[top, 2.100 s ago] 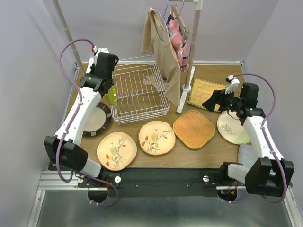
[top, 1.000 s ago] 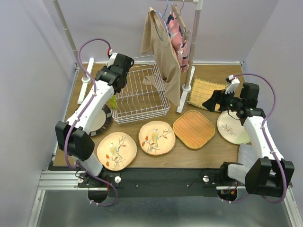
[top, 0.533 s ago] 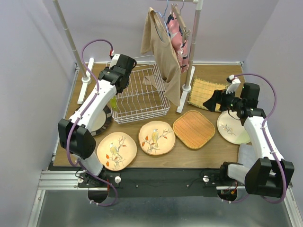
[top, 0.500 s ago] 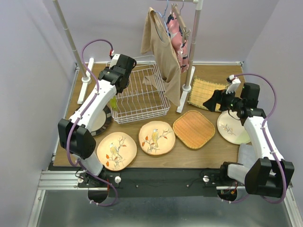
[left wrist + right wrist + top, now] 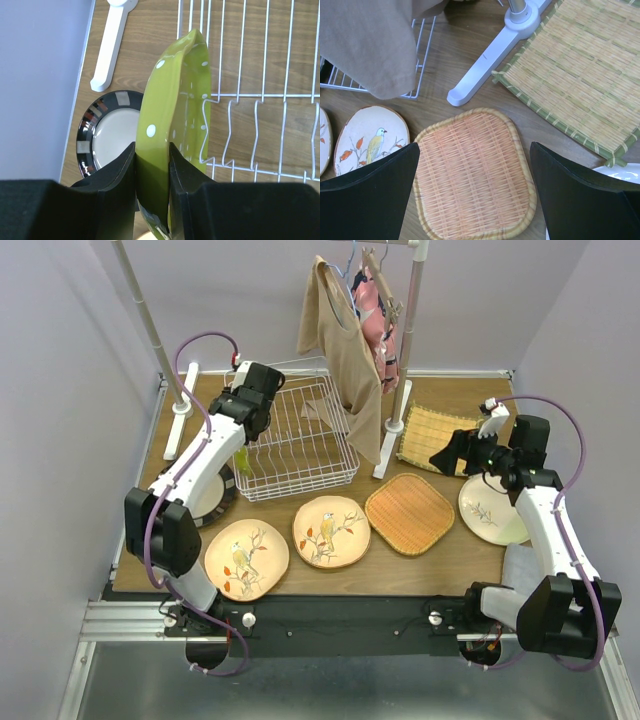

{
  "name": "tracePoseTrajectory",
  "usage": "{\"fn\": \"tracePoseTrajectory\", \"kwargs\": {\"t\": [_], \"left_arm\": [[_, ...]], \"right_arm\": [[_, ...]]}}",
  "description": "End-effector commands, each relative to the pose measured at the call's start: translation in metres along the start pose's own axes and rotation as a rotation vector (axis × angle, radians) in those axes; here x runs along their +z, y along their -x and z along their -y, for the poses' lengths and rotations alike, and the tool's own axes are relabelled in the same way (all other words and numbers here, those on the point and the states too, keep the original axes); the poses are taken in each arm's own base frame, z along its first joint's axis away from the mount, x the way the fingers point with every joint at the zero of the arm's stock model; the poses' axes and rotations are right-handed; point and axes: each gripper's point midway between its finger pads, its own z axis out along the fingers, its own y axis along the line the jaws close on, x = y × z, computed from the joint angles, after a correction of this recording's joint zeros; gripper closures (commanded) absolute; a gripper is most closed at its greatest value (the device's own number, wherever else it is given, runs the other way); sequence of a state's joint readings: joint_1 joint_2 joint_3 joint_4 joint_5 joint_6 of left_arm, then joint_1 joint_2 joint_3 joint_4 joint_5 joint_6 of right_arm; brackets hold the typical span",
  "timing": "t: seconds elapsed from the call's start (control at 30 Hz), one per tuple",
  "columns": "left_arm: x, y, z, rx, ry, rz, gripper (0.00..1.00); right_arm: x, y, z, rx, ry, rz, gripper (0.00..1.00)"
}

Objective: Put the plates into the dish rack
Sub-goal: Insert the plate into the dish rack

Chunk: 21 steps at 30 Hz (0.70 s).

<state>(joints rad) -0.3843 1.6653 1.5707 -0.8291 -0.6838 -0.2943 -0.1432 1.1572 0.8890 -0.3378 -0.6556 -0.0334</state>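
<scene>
Left wrist view: the left tool [image 5: 152, 165] pinches a lime dotted plate [image 5: 175, 120] on edge, at the left wall of the dish rack [image 5: 260, 95]. Best lowered upright between two prongs. The right tool [image 5: 475, 170] gapes wide and empty, well right of the rack.

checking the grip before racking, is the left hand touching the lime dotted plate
Touching. The left wrist view shows the left hand with its fingers pressed against both faces of the lime dotted plate, held on edge.
</scene>
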Motion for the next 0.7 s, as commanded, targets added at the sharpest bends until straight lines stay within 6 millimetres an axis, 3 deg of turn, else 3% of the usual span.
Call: {"fn": "tracePoseTrajectory", "kwargs": {"t": [0.0,0.27,0.67], "left_arm": [[0.003,0.001,0.003,-0.029,-0.052,0.029,1.0],[0.016,-0.01,0.002,-0.051,-0.099,0.009,0.89],[0.018,-0.015,0.014,-0.057,-0.155,-0.016,0.74]], "right_arm": [[-0.004,0.005,0.004,-0.007,-0.027,0.026,0.0],[-0.003,0.004,0.005,-0.005,-0.028,0.022,0.0],[-0.003,0.003,0.005,-0.003,-0.028,0.022,0.0]]}}
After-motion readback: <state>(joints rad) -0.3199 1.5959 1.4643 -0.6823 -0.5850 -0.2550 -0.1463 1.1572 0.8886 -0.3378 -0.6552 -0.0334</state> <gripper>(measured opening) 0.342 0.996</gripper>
